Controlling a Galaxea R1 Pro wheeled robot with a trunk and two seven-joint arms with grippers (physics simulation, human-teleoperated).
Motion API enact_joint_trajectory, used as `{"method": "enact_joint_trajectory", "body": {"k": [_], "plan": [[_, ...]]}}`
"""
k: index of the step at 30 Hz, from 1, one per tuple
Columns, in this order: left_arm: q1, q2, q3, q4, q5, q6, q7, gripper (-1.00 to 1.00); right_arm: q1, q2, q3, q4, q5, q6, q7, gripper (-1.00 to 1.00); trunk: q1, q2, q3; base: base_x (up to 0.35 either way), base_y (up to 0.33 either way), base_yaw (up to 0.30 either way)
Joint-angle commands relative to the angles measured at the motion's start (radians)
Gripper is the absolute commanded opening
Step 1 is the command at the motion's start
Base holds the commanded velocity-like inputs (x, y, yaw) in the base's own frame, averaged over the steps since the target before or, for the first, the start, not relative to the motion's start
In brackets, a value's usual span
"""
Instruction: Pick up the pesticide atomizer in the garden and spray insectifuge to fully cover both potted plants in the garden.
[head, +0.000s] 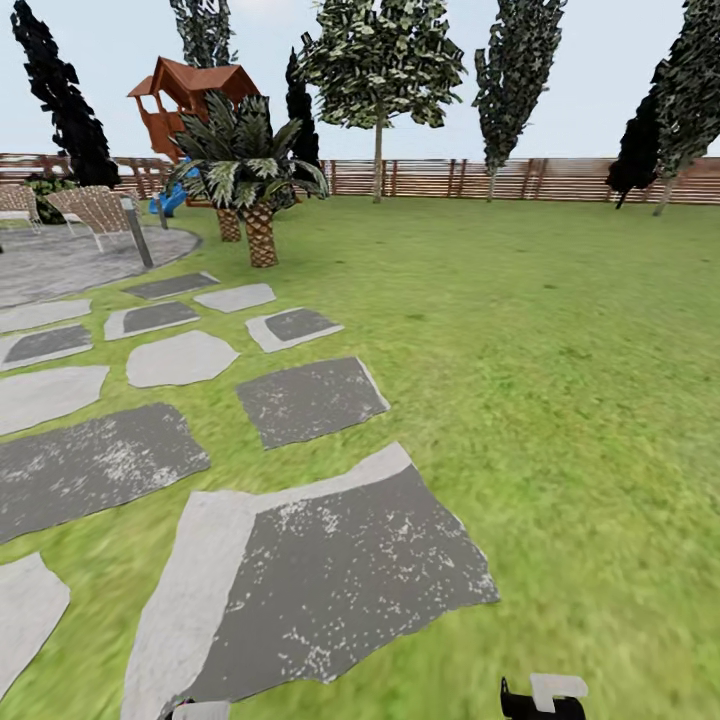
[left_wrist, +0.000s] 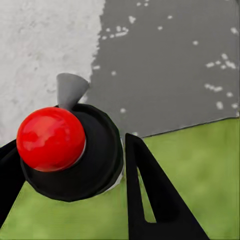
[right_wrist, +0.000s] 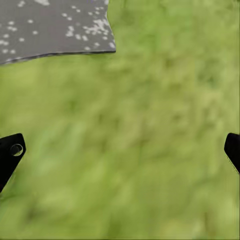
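No legible writing. The left pincer (left_wrist: 75, 165) grips a black-collared, red-knobbed object (left_wrist: 50, 139), possibly the atomizer, over a near stepping stone (left_wrist: 170, 65). The right pincer (right_wrist: 120, 150) is spread wide above lawn (right_wrist: 130, 125). Two palms (head: 250, 170) stand left of centre.

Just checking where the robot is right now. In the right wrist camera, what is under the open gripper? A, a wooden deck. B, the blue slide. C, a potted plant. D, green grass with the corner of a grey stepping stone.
D: the right wrist view looks down past the spread fingertips on grass, with a grey stepping stone at one corner.
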Motion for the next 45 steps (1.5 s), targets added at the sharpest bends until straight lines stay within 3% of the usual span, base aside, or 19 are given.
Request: {"method": "enact_joint_trajectory", "body": {"k": [1,45], "plan": [[-0.001,0.0,0.005,0.001,-0.002,-0.003,0.001,-1.0,-0.001,0.0,-0.008,0.001,0.011,-0.003,-0.003,1.0,0.0,0.0,-0.001,0.34,0.0,0.011],[-0.001,0.0,0.004,0.002,0.001,-0.004,0.001,-1.0,-0.001,0.0,-0.008,0.001,0.011,-0.003,-0.003,1.0,0.0,0.0,-0.001,0.34,0.0,0.0]]}}
